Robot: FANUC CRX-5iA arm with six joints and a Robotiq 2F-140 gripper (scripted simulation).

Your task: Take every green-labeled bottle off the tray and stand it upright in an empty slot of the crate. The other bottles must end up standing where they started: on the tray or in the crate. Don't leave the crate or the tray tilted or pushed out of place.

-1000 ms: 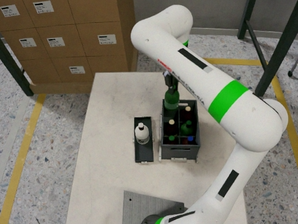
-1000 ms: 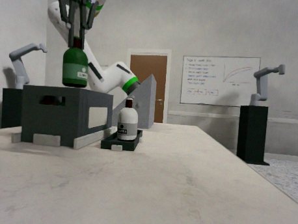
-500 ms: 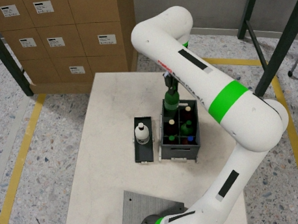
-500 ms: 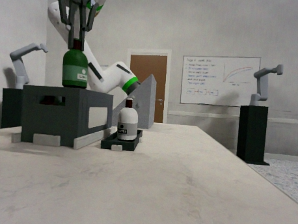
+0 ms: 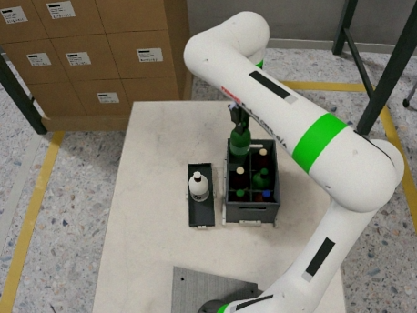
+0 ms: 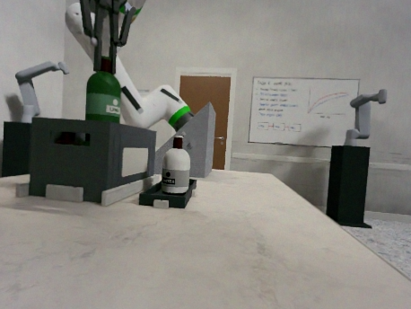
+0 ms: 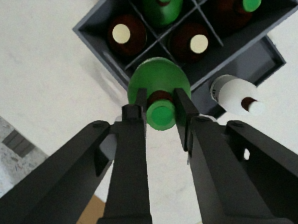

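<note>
- Arm (image 5: 314,123) (image 6: 154,108): red letters, blurred, that look like "FANUC" – then dark lettering along the lower edge, its end like "5iA".
- Green bottle (image 5: 240,140) (image 6: 103,100) (image 7: 157,77): pale patch on the label, a short word starting with "L", the rest unclear.
- White bottle (image 5: 198,186) (image 6: 176,167) (image 7: 234,95): dark patch with pale letters, too small to read surely.
- Whiteboard (image 6: 303,111): a heading over lines in black and blue, a chart with red and blue curves, 3 linked boxes – wording too blurred.
- Cartons (image 5: 138,38): 6 white labels, each with a black bar and unreadable small print.
</note>
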